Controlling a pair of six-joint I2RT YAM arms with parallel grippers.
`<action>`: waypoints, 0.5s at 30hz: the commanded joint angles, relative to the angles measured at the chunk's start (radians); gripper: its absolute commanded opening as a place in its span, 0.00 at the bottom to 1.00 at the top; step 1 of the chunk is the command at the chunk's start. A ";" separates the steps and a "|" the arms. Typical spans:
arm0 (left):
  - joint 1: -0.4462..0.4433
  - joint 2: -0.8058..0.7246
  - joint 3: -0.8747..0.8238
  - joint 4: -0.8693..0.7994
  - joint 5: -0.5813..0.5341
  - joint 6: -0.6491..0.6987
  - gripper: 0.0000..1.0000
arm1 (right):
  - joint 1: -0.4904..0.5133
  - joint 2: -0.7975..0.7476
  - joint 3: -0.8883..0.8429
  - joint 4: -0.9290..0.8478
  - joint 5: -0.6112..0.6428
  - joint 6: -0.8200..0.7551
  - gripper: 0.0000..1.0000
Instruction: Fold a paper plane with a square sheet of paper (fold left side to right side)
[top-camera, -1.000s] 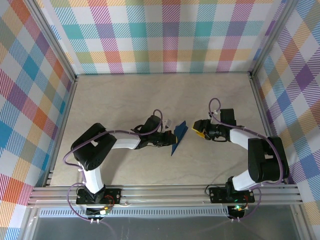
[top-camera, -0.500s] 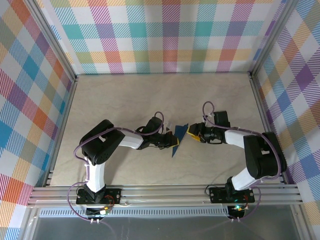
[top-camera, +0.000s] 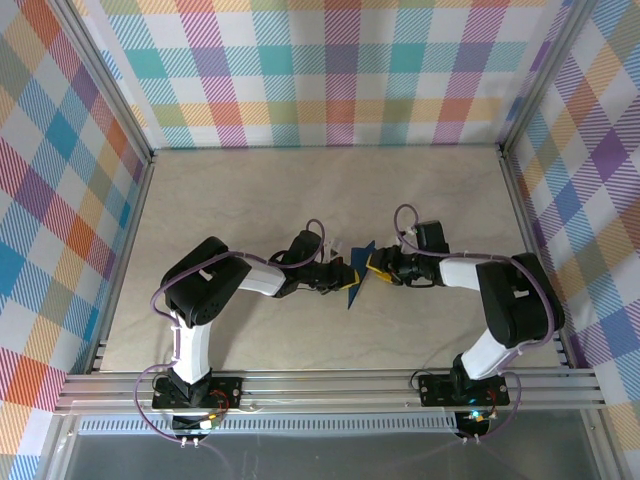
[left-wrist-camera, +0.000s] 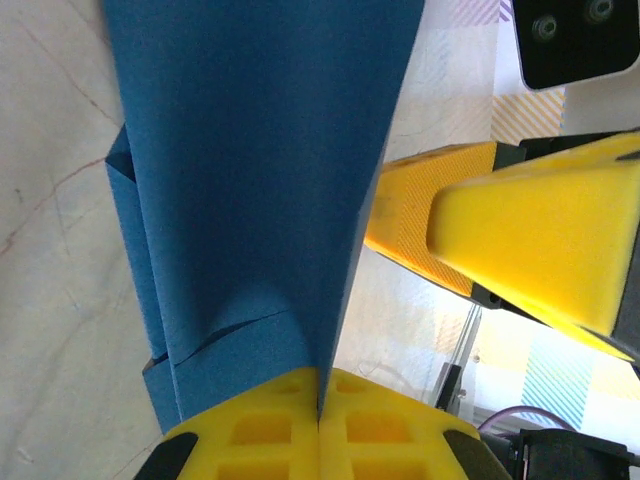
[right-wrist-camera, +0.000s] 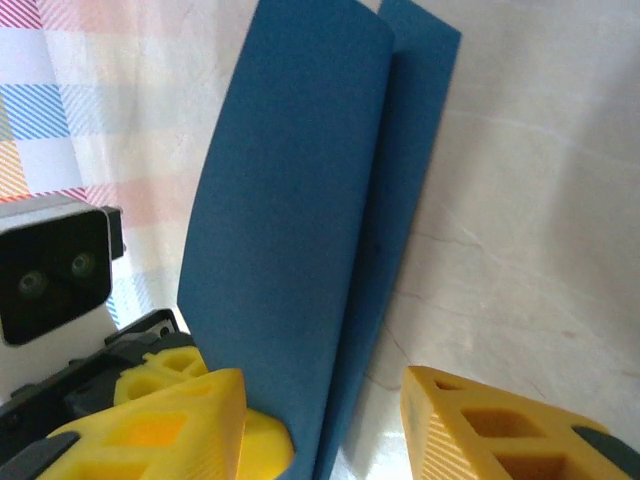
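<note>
The dark-blue sheet of paper (top-camera: 358, 272) is folded into a narrow, pointed paper plane shape and stands on edge at the table's middle. My left gripper (top-camera: 345, 279) is shut on its lower end, and the yellow pads (left-wrist-camera: 270, 420) pinch the layers (left-wrist-camera: 260, 180). My right gripper (top-camera: 375, 264) comes from the right and is open, with both fingers on the right side of the paper (right-wrist-camera: 300, 220). In the right wrist view its left finger (right-wrist-camera: 170, 420) lies close against the paper, while the right finger (right-wrist-camera: 480, 430) stands apart from it over bare table.
The beige table (top-camera: 250, 200) has free room all around the two grippers. Checked walls (top-camera: 330, 70) and aluminium rails (top-camera: 330, 385) close the workspace. My left wrist camera (right-wrist-camera: 50, 280) sits beside the paper in the right wrist view.
My right gripper has moved left up to the paper and its jaws have narrowed; it is now beside the paper. The left gripper keeps its hold and has shifted only slightly.
</note>
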 joint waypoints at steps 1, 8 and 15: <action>0.013 0.007 0.005 0.041 0.022 -0.011 0.00 | 0.008 0.021 0.034 0.032 0.011 0.012 0.45; 0.016 0.008 -0.001 0.057 0.022 -0.019 0.00 | 0.017 0.051 0.061 0.038 0.019 0.010 0.45; 0.016 0.013 0.004 0.059 0.025 -0.024 0.00 | 0.024 0.070 0.076 0.039 0.022 0.009 0.45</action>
